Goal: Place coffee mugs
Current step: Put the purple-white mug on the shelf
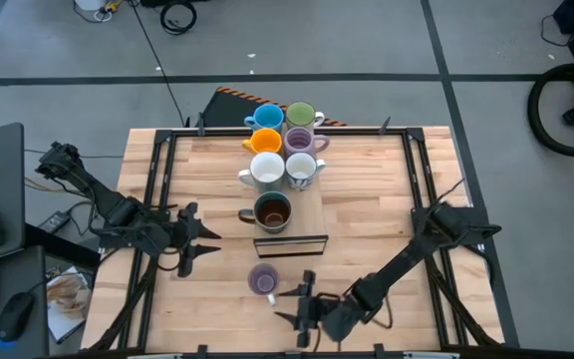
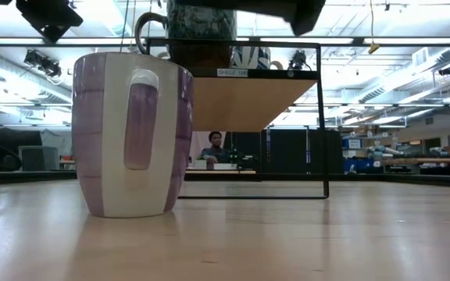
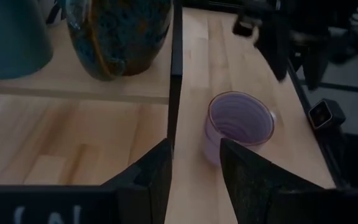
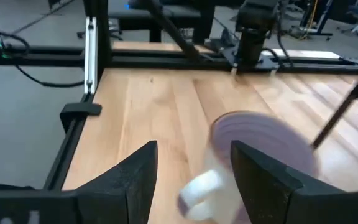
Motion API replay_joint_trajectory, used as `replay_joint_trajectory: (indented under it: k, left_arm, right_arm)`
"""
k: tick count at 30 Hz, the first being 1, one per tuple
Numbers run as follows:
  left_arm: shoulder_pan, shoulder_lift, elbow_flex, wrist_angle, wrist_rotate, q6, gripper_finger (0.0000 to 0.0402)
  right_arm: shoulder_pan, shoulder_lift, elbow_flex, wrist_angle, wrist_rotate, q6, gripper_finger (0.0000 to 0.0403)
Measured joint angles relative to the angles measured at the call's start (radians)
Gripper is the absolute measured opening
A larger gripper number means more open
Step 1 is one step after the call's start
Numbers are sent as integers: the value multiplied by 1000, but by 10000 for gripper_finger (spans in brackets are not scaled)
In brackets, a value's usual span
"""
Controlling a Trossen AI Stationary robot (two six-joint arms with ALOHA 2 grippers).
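One lilac mug (image 1: 263,279) stands upright on its base on the table's near middle; it stands at the left of the low view (image 2: 131,133), white handle toward the camera. My right gripper (image 1: 302,304) is open and level, just right of it; the mug (image 4: 260,146) shows beyond its fingertips (image 4: 194,174), handle (image 4: 199,190) toward them. My left gripper (image 1: 202,244) is partly open and hovers to the table's left, pointing at the mug (image 3: 238,121). The dark mug (image 1: 272,211) and blue, green, orange, lilac and two white mugs (image 1: 285,145) stand on a raised shelf.
The wooden shelf (image 1: 312,214) on a black wire frame (image 1: 290,242) stands just beyond the lilac mug, at the table's middle. Black rails (image 1: 157,199) run along the table's left and right sides. Bare wood lies to the right of the shelf (image 1: 377,209). A person sits far behind (image 2: 215,146).
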Motion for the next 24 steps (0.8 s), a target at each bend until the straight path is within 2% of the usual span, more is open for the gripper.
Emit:
replay_joint_trajectory:
  k: [6, 13, 16, 24]
  left_arm:
    - [0, 0, 0, -1, 3, -53, 141]
    - [0, 0, 0, -2, 16, -56, 141]
    - [0, 0, 0, -3, 16, -56, 141]
    - [0, 1, 0, -6, 35, -78, 141]
  right_arm:
    - [23, 104, 123, -108, 139, 88, 208]
    - [25, 182, 150, -112, 139, 255, 208]
    - [28, 201, 150, -102, 199, 327, 208]
    - [33, 204, 150, -99, 229, 369, 208]
